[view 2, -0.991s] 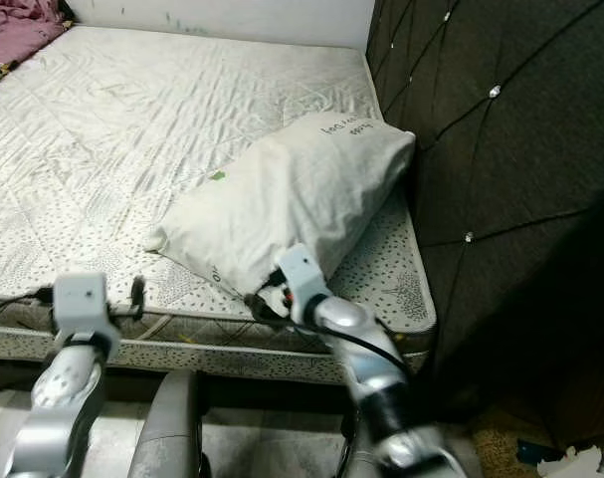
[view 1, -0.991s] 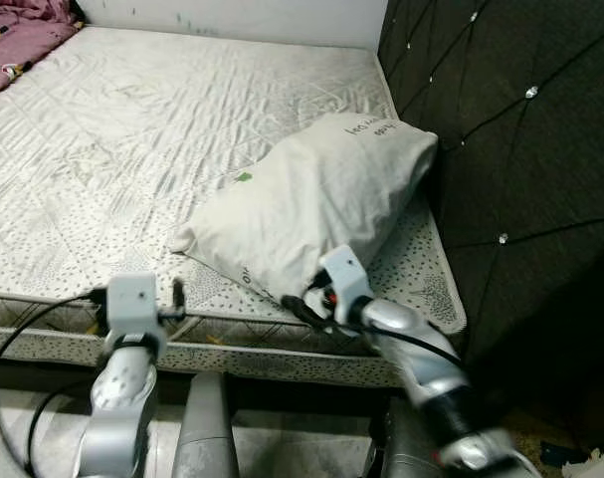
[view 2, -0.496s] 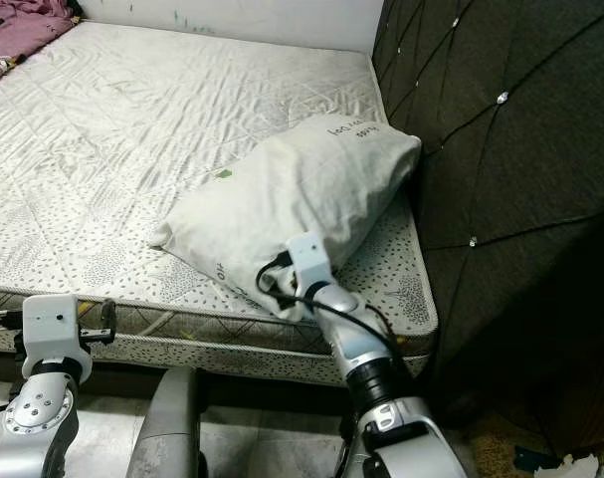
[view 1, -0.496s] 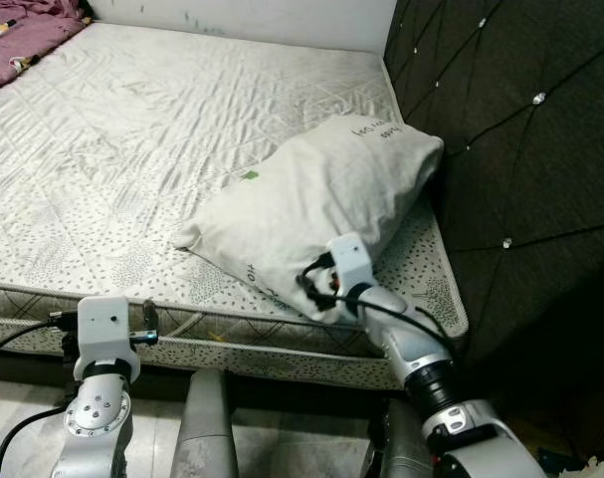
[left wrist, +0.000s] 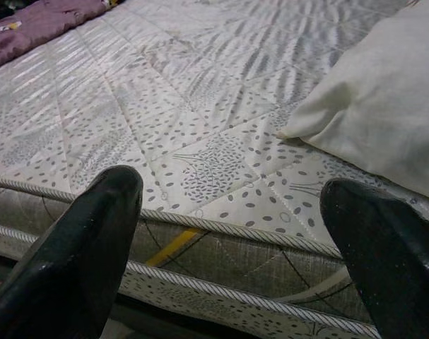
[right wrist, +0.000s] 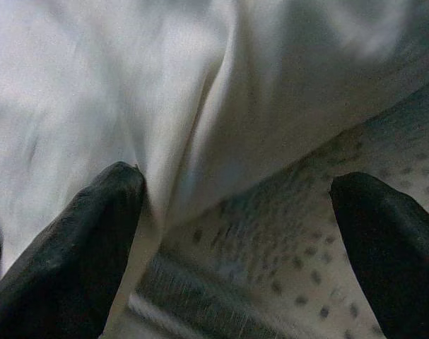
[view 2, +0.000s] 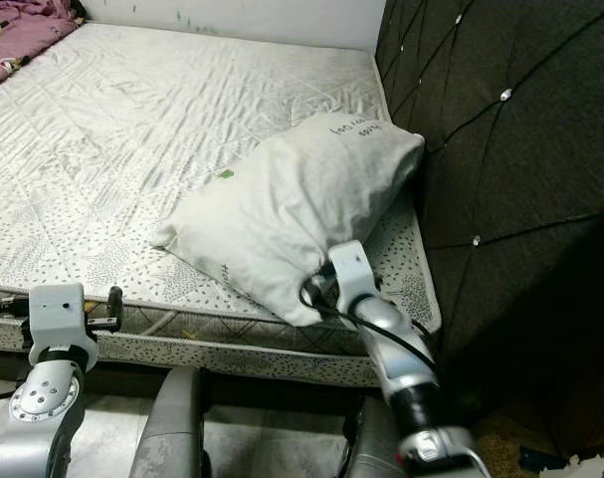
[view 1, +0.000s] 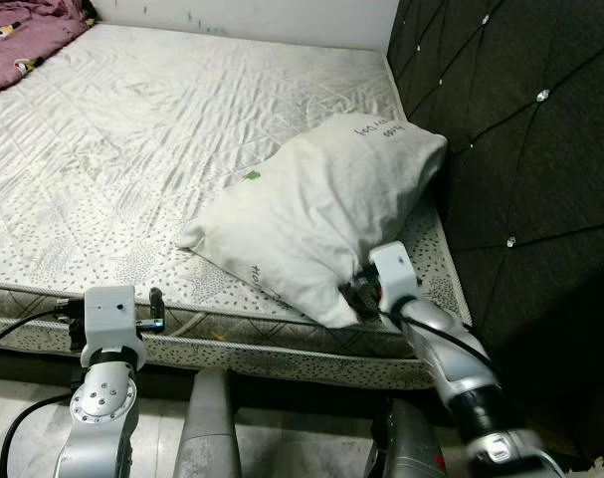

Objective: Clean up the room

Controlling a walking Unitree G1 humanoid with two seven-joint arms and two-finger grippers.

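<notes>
Dark handwriting marks the pillow [view 1: 321, 214] at its end nearest the headboard [view 1: 520, 149], with more near its front edge; neither is legible.

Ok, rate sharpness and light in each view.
Eye views: sharp and evenly lit, dark under the headboard. Left wrist view: mattress crisp, fingers soft. Right wrist view: pillow blurred and washed out, too close to focus.

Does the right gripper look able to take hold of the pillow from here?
Probably yes: the right gripper is open at the pillow near corner on the mattress, nothing between them.
</notes>
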